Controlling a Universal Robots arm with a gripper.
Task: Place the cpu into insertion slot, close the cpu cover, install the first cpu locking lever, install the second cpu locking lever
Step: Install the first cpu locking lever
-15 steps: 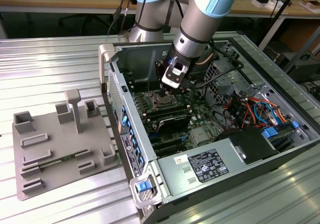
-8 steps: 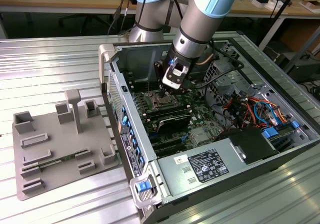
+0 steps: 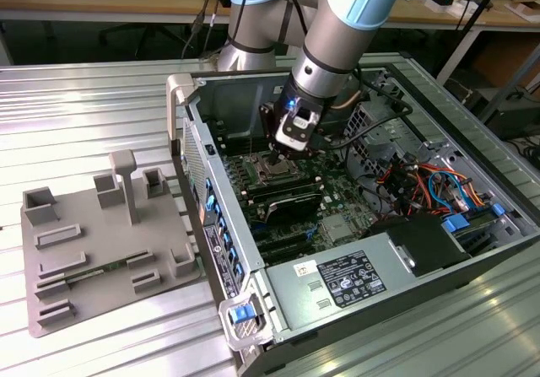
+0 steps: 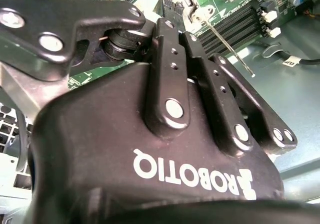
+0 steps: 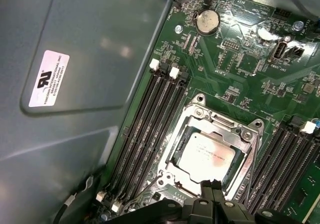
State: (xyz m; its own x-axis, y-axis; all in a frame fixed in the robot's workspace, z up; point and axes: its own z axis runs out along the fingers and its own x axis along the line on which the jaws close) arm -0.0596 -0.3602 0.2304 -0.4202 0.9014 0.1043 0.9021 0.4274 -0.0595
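Note:
In the first wrist view the cpu point(image 5: 207, 156) lies flat in the insertion slot, its silvery-grey top showing through the cut-out of the cpu cover point(image 5: 194, 123), which lies down around it. My gripper point(image 5: 212, 188) hangs right at the socket's edge, with its black fingertips pressed together and nothing visible between them. In the exterior view the gripper point(image 3: 291, 143) hovers just above the insertion slot point(image 3: 272, 171) inside the open computer case. In the second wrist view a thin metal locking lever point(image 4: 227, 46) sticks out past the black fingers point(image 4: 167, 83).
Long black memory slots point(image 5: 150, 129) flank the socket on both sides. The case's grey wall point(image 5: 75, 83) stands close beside them. A grey power supply box point(image 3: 337, 280) and bundled cables point(image 3: 422, 183) fill the case's near and right parts. A grey fixture plate point(image 3: 101, 242) lies outside the case, at the exterior view's left.

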